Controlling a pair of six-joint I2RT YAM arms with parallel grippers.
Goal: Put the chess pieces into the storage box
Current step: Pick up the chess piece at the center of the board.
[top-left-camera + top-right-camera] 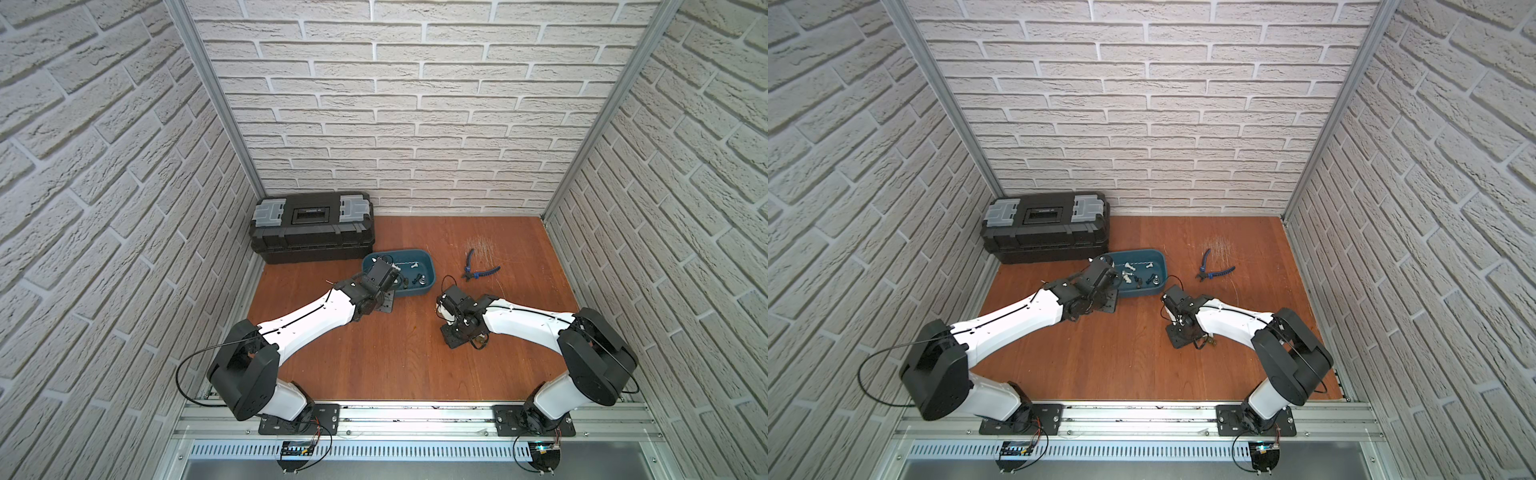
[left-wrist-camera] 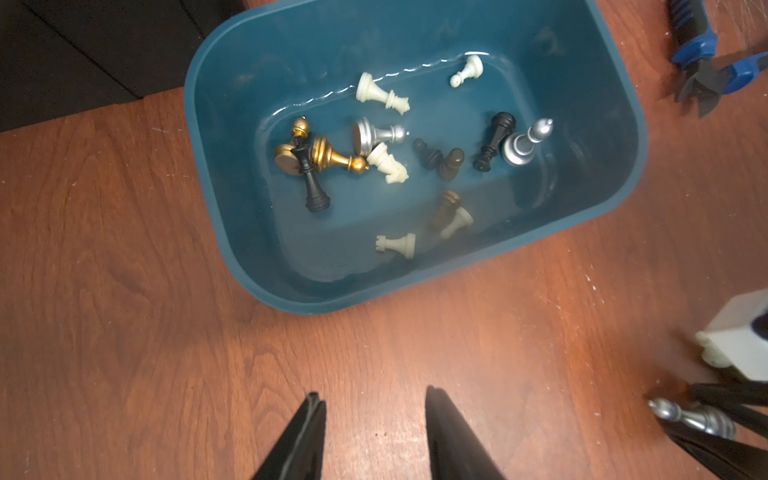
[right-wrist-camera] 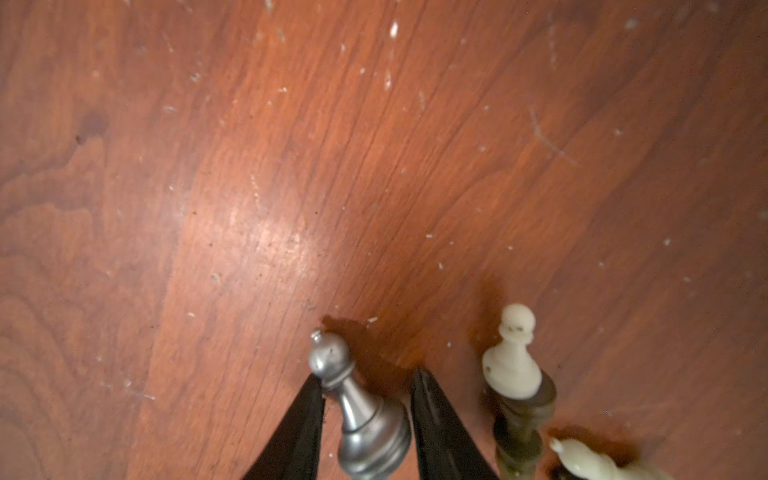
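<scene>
Right wrist: silver bishop point(image 3: 365, 415) points along fingers point(image 3: 436, 424).

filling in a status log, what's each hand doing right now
left hand: open, nothing between its fingers.
right hand: fingers either side of the silver chess piece; cannot tell if it grips it.

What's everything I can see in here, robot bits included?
storage box: one, teal, by the toolbox
boxed chess pieces: about fourteen; white, black, gold, silver, brown; inside the storage box
loose chess pieces: at least four; silver, white, dark; by the right gripper
toolbox: one, black, far left corner
pliers: one, blue-handled, right of the box
table: one, reddish wood
left gripper: one, black, open beside the box
right gripper: one, black, around the silver piece
</scene>
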